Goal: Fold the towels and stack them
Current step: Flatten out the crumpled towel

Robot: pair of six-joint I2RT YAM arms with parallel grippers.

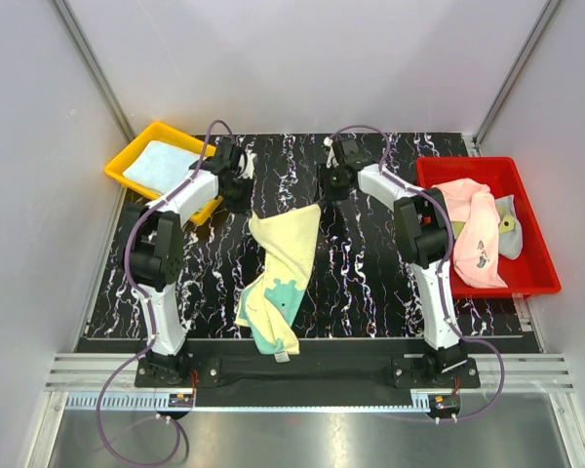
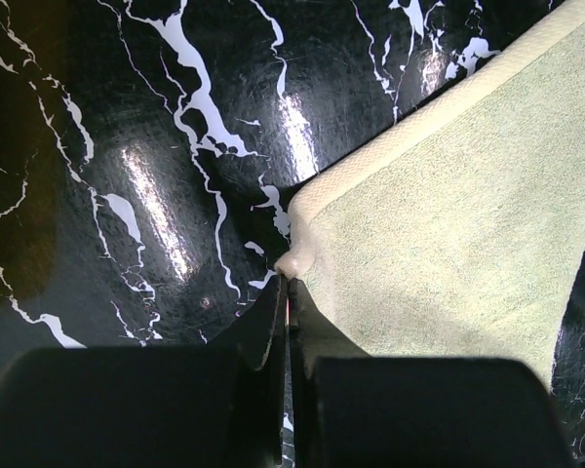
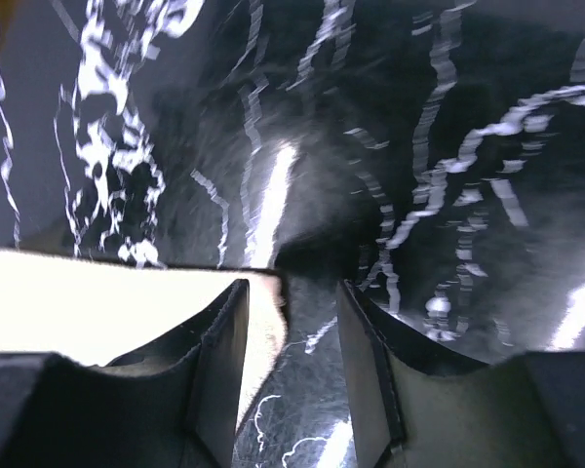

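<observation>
Yellow towel (image 1: 285, 258) lies rumpled on the desk (image 1: 370, 283), one corner clamped in the left pincer (image 2: 288, 292); the right pincer (image 3: 291, 317) stands apart beside it. Yellow bin (image 1: 127, 151) holds a blue towel (image 1: 161, 166); red bin (image 1: 526, 278) holds a pink towel (image 1: 473, 229) and a grey towel (image 1: 510, 226)

A yellow towel (image 1: 278, 273) is lying on the table (image 1: 370, 268), with the left pincer (image 1: 242, 193) and right pincer (image 1: 328, 187) sitting by its far corners. A blue towel (image 1: 161, 166) is resting in the far-left yellow bin (image 1: 125, 150).

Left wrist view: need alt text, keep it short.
The left gripper is shut on one corner of a pale yellow towel. The towel spreads up and to the right across a glossy black table with white veins.
</observation>
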